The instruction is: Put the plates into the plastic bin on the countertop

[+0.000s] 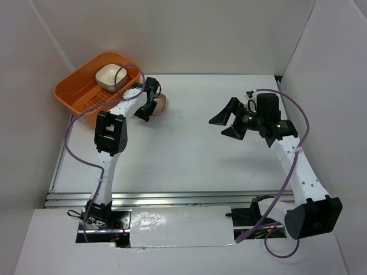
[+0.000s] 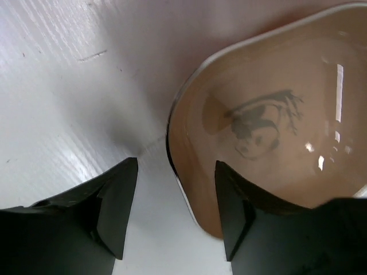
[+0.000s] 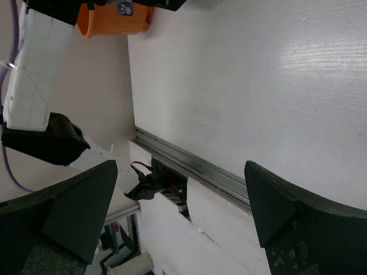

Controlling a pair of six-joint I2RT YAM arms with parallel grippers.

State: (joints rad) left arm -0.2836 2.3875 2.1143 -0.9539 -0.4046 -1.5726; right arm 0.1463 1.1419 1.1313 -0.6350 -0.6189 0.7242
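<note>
White countertop (image 1: pixel 189 154) is under everything, with a metal rail (image 1: pixel 172 197) along its near edge. The orange plastic bin (image 1: pixel 67 91) stands at the far left corner. The right wrist view shows a small blue-white label (image 3: pixel 123 8) on its side, but the writing is too small to read. Cream plates (image 1: pixel 110 76) lie stacked at the far end of the bin; I cannot count them.

A brown plate (image 2: pixel 287 69) lies on the countertop near the bin, outside it, with a dark cartoon picture (image 2: pixel 261 126) printed in its centre. The left gripper (image 2: pixel 176 166) has its fingers partly spread over this plate's rim, one above the inside and one above the bare table. I cannot tell if they touch it.

The right gripper (image 1: pixel 218 126) hangs over the right part of the countertop, fingers spread wide, holding nothing.
</note>
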